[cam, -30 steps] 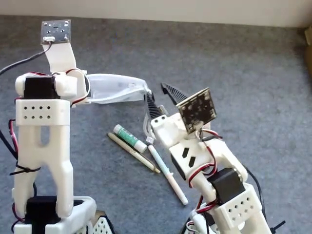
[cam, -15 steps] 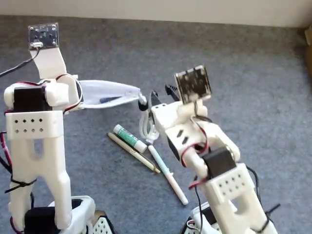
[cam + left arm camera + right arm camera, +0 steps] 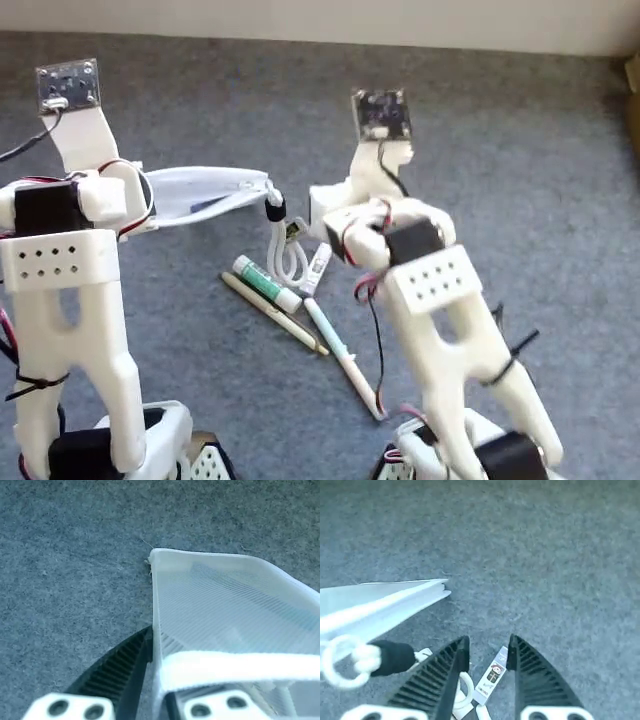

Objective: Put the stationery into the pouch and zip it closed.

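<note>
Left pincer: you have it clamped on one end of the pouch, one dark finger in front of the mesh wall and the other behind it.
Pouch: translucent white, lifted off the table at the gripped end. It stretches from your left arm toward the middle, its far corner low over the grey surface.
Zip pull: a black bead at the pouch's free end. A white cord loop hangs from it down to the table.
Glue stick: green and white, lying flat below the pouch.
Pencil: lying along the glue stick's near side, parallel and just beside it.
White piece: small and labelled, possibly an eraser. It lies beside the cord loop.
Pen: white, lying slanted from the glue stick's end toward your right arm's base.
Right pincer: fingers narrowly apart and holding nothing. It hovers over the white piece, which lies in the gap below the tips.
</note>
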